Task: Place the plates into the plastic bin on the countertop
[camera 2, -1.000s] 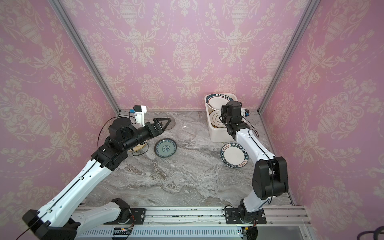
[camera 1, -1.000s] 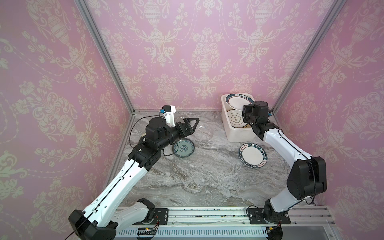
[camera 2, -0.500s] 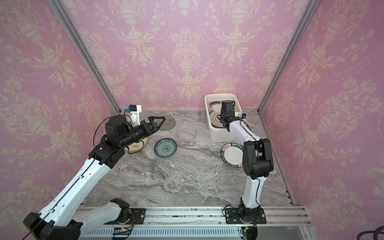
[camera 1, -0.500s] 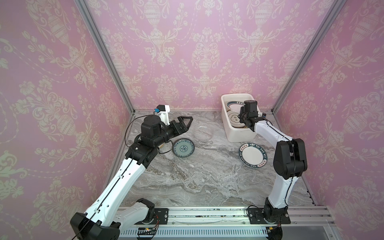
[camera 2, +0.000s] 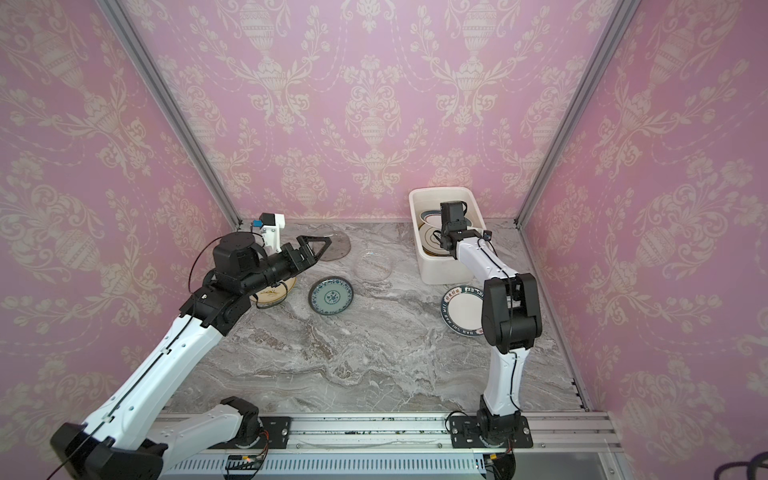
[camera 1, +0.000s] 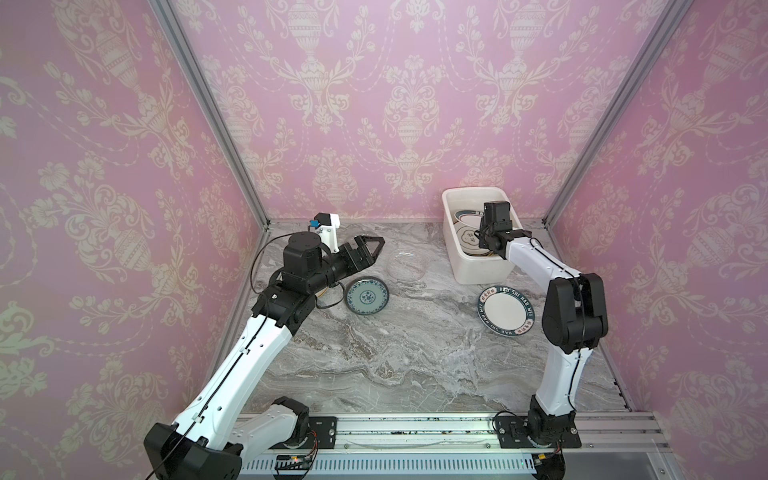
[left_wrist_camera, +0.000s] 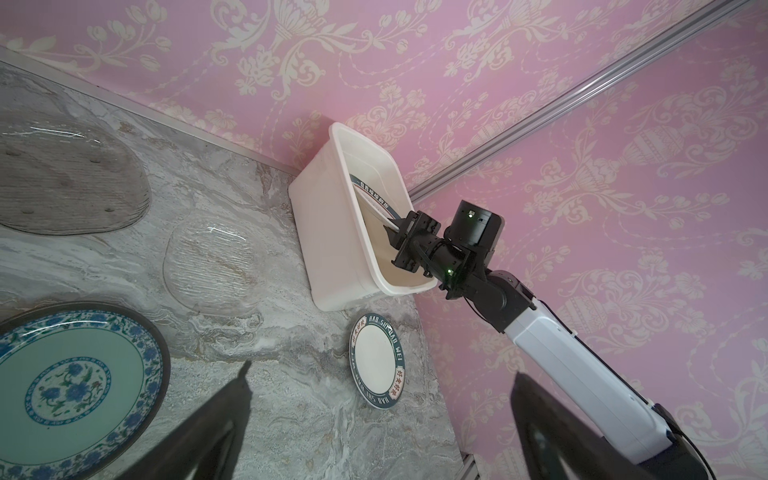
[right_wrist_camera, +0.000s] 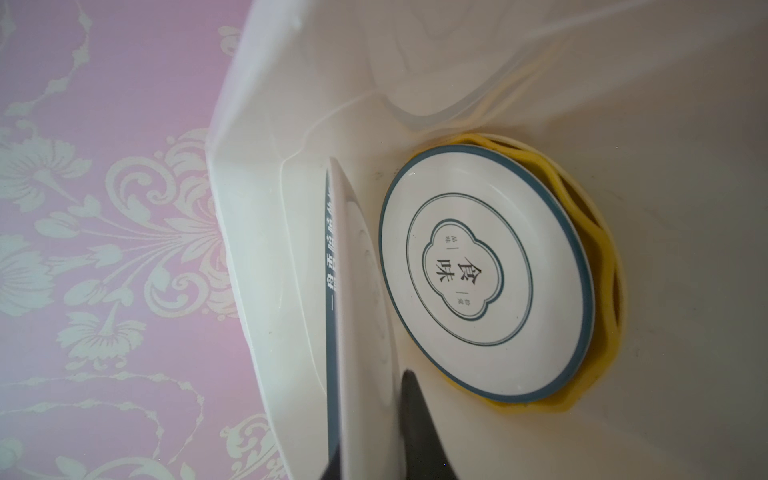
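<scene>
Your right gripper is down inside the deep white rectangular plastic bin, which stands at the far right corner of the grey marble-patterned countertop. Its jaws are pinched narrow on the rim of a white plate with a dark lettered rim. That plate is held at a slant, close along one bin wall. Beside it, a white plate with a thin blue rim and printed characters lies flat on a yellow scalloped plate on the bin floor. To finish well, I would tip the held plate over towards that flat pair before you let go. Released at this slant, it would likely fall or stay leaning on the wall and take room from later plates. Open only once its lower edge bears on something, then lift straight out clear of the rim. Your left gripper hangs spread wide and empty over the far left of the counter. Waiting there are a teal patterned plate, a clear ribbed glass plate, a smoky glass plate, a cream plate partly under the arm, and another white plate with a dark lettered rim just in front of the bin.
</scene>
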